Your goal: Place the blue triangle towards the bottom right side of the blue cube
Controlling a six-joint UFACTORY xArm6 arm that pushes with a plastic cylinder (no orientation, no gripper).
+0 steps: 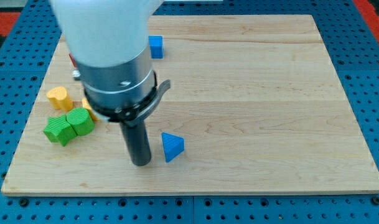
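Note:
The blue triangle [172,147] lies on the wooden board [251,93], low and left of the middle. The blue cube [155,46] sits near the board's top edge, partly behind the arm. My tip [140,163] rests on the board just left of the blue triangle, a small gap apart from it. The blue triangle is well below the blue cube and slightly to its right.
Two green blocks [68,126] lie side by side at the board's left. A yellow block [58,98] sits above them. Another yellow piece [88,111] and a red piece [71,60] peek out from behind the arm.

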